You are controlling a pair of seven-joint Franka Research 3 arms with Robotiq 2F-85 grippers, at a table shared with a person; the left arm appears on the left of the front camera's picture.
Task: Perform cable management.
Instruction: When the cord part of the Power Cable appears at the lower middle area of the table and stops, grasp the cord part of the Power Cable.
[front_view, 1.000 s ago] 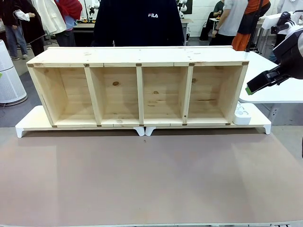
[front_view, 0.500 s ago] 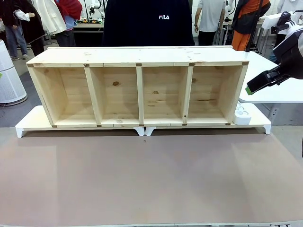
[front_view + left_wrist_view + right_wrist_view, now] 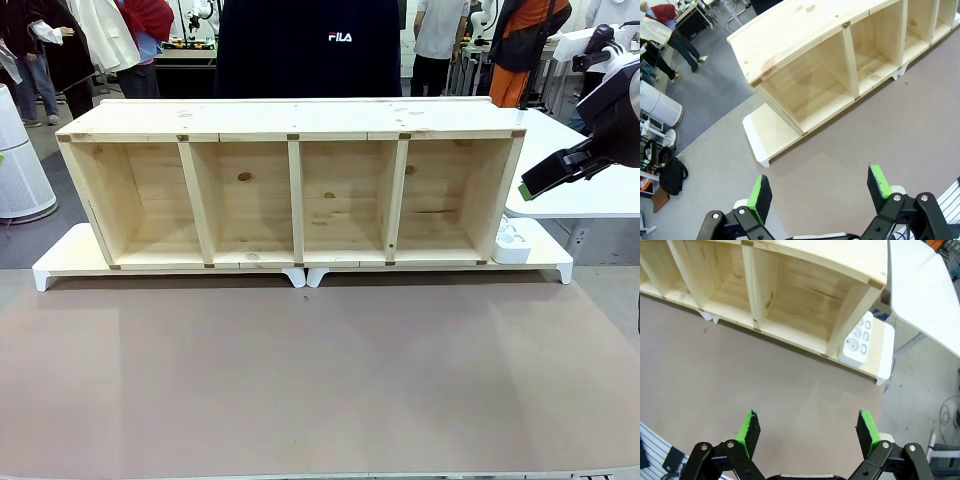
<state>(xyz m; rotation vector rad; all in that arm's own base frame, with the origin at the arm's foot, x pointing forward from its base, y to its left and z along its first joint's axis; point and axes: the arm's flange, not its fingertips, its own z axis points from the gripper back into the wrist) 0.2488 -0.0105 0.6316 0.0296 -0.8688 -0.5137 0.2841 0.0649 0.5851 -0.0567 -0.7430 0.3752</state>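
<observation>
Cable-task jaws wide apart (both empty)

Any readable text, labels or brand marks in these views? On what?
"FILA": white logo on the chest of the person's dark top, front view.
No readable print on the wooden shelf or the white power strip.

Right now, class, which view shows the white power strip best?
Right wrist view: the power strip faces the camera, sockets clear. Front view shows it small, side-on; left wrist view faces the shelf's other end.
</observation>
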